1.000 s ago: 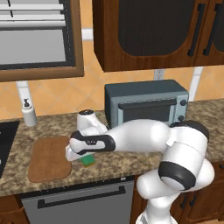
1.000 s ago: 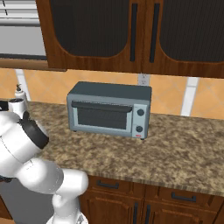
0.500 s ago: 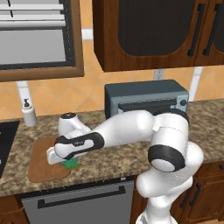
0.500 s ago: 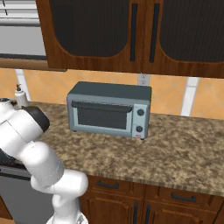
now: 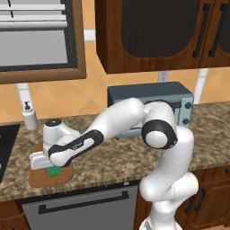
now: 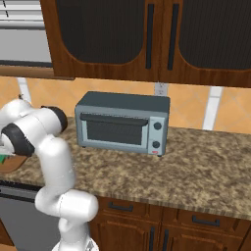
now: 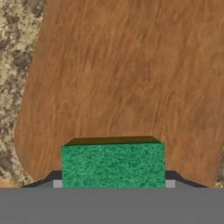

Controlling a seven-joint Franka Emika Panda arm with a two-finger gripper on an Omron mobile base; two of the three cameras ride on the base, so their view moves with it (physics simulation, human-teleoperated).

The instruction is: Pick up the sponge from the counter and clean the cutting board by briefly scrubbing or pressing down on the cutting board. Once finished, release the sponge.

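Note:
The green sponge (image 7: 113,165) sits between my fingers, and my gripper (image 7: 113,183) is shut on it. It hangs just over the reddish-brown cutting board (image 7: 131,78), with its own dark yellow-brown side showing behind the green. From the left base view, the sponge (image 5: 55,171) shows under my hand, and my gripper (image 5: 50,169) is low over the cutting board (image 5: 45,178) at the left end of the granite counter (image 5: 117,159). Whether the sponge touches the wood I cannot tell. A sliver of the cutting board (image 6: 7,164) peeks out behind my arm in the right base view.
A grey toaster oven (image 5: 155,105) stands at the back of the counter, behind my arm. A white soap bottle (image 5: 29,117) stands by the wall, left of the board. A black cooktop (image 5: 5,146) borders the counter at far left. Dark cabinets (image 6: 147,39) hang above.
My arm swung left with the sponge, from the board's right edge to over its middle, and came lower. The grip stayed shut.

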